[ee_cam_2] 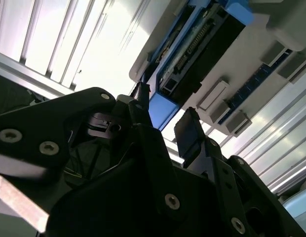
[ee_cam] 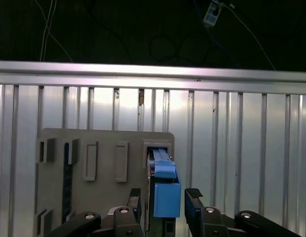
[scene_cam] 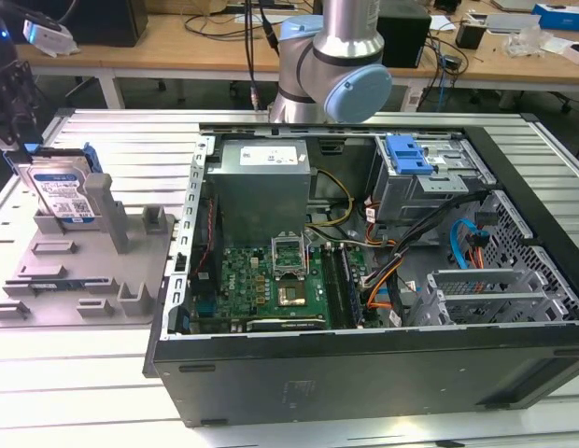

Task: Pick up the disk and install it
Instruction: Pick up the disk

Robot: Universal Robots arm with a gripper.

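Disk upright in grey holder, blue end between tips of the released, open hand

In the exterior view the arm runs out past the top edge, and its wrist end is a dark shape cut by that view's left edge. The grey holder hides the lower part of the disk. In the first wrist view the gripper is cut off at its body by the picture's edge, and the disk stands edge-on, its broad faces turned away. In the second wrist view the gripper's dark body covers much of the picture, and the disk's far end runs out of frame.
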